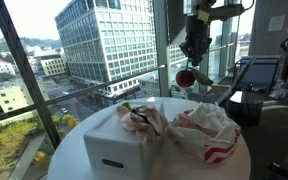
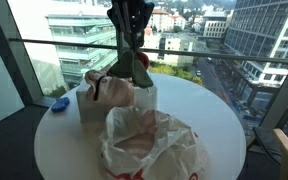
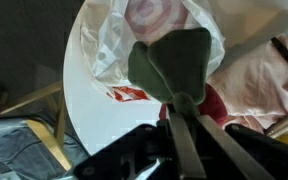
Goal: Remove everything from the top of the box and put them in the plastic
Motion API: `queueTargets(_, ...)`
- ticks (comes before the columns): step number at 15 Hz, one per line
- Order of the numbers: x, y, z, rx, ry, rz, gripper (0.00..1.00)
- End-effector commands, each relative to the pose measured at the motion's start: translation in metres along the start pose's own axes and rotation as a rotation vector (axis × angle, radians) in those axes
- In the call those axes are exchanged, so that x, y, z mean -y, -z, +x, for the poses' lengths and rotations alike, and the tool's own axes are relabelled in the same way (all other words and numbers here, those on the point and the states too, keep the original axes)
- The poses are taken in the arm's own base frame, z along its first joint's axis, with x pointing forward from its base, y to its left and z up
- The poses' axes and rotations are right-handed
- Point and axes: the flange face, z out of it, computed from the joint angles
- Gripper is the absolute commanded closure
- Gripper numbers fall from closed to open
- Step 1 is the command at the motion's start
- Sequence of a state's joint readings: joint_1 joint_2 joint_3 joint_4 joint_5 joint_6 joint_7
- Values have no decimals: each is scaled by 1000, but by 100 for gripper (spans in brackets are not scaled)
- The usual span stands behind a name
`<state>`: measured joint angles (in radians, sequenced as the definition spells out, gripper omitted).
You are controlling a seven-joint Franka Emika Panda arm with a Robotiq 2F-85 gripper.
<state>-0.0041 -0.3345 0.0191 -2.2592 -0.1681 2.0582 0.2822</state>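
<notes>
Plush toy, dark green and red (image 3: 172,62): up in the air, clear of box and table, pinched in the gripper (image 3: 181,102). In the wrist view it hangs over the edge of the plastic bag (image 3: 119,45).
Grip state: jaws clenched on the toy's upper end and nearly together, with the bulk bulging out below them.
Handling (my judgement): light, soft plush that will squash rather than break. The surface is probably fuzzy, but a leaf could slide out. Best taken deep through the thick middle, not by a stray corner.
Bag: wrinkled white film with red print, lying on the table just beside the box, mouth gaping upward. Something pale pinkish shows inside. The film is thin and would likely shift if brushed.
Crumpled cloth, pale pink: lying on the box lid. Probably just as light and springy, so pinch from above at the densest bunch.
Box (image 1: 112,148): white, lid on, standing on the round white table (image 2: 219,120).
Beyond: window glass, with city buildings (image 1: 104,40) outside.
</notes>
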Motion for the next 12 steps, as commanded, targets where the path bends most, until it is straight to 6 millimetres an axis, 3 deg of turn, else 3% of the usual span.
queueTargets(1,-11,-42,-29,75,0,9,93)
queueTargets(5,-15,-94,-41,116,42,1,93)
queueTargets(12,-2,-167,-52,114,166,43,93)
